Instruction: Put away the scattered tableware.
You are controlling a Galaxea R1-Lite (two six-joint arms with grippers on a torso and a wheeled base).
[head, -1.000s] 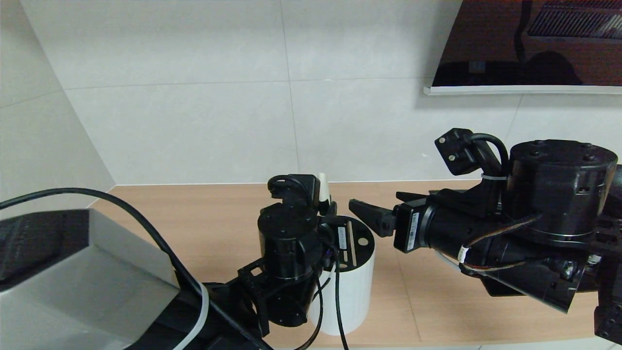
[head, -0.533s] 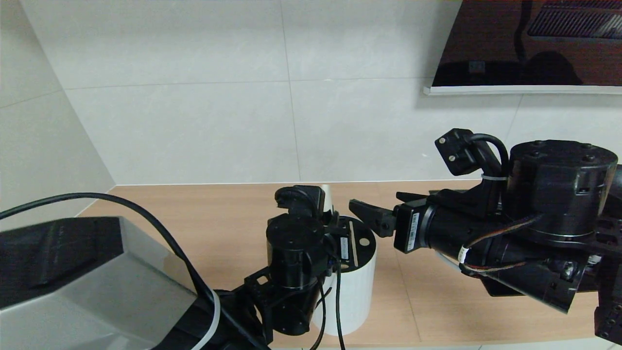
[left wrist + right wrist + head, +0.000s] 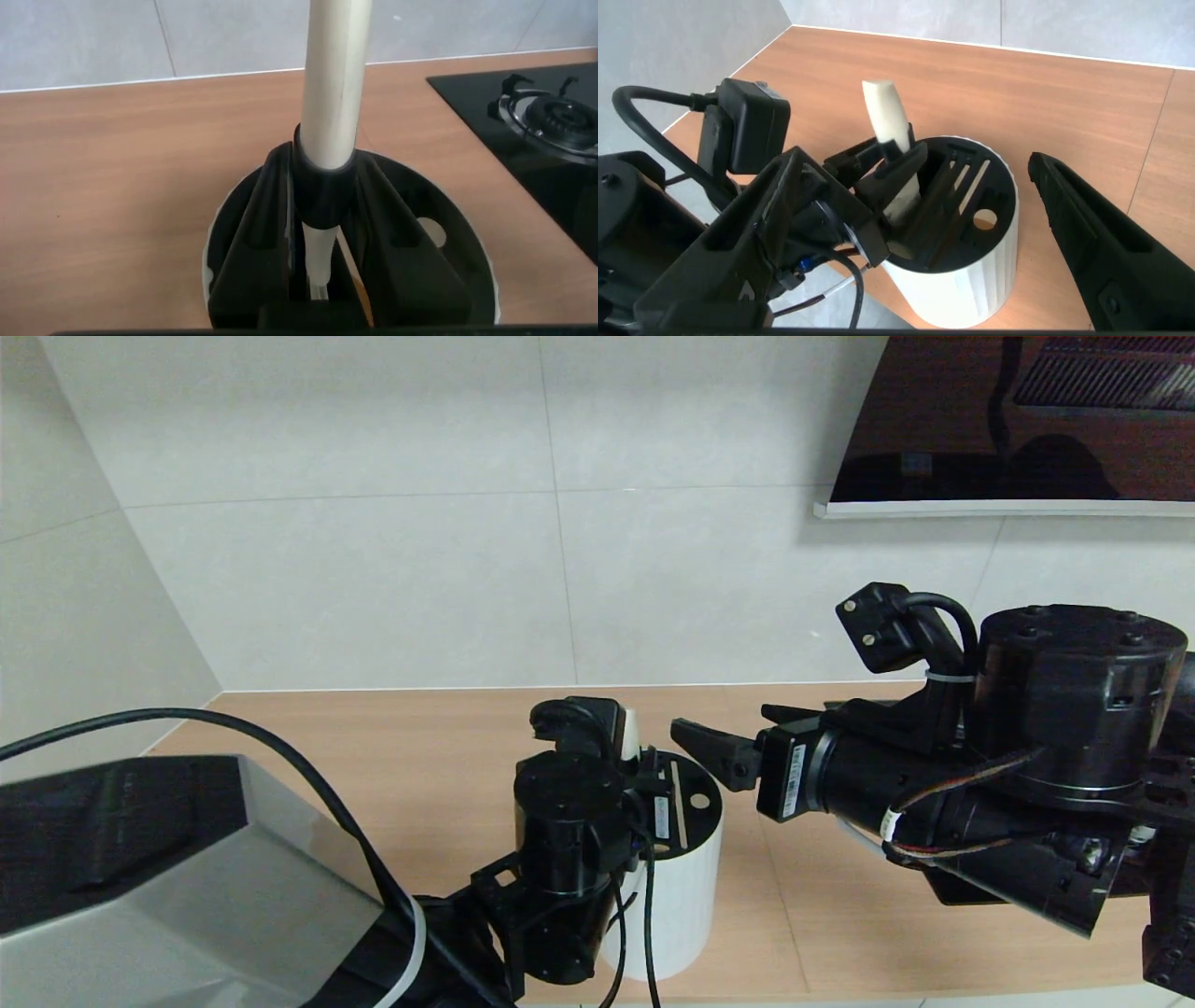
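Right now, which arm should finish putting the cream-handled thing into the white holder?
Left. The left pincer is opening around the cream-handled utensil, which stands upright in the white holder's black top. The right pincer is open beside the holder.

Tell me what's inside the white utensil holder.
A cream-handled utensil, being released by the left gripper, dips into a slot of the white holder's black lid. Its lower end is hidden below the lid, as is the rest of the interior.
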